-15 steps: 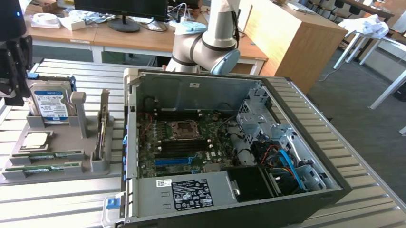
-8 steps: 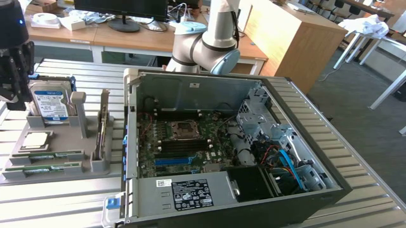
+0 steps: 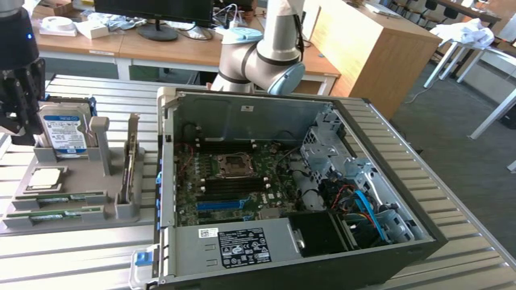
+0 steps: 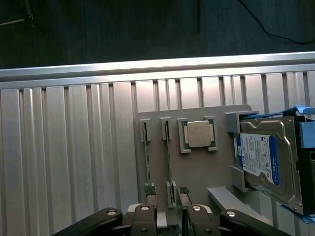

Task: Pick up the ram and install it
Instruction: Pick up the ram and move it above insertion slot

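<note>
Slatted metal table [image 3: 81, 260] runs under everything you have here, with desks [image 3: 161, 45] and a monitor [image 3: 153, 12] behind it. From the exterior view you get the open computer case [image 3: 241, 112] at the centre of the frame, its motherboard [image 3: 234, 181] bare inside, and the grey tray [image 3: 81, 175] at the lower left. The wrist view looks down onto that tray and shows you its slots along their length. In the tray a hard drive [image 3: 64, 130] stands on edge and a square processor chip [image 4: 199, 133] lies flat. The ram [image 4: 169, 162] sits on edge in its slot just beside the chip, with a second stick [image 4: 146, 157] in the slot beyond. Your pincer [image 4: 170, 223] hangs above the tray, jaws spread and grasping nothing. The ram lies below it, roughly in line with the gap, untouched.
</note>
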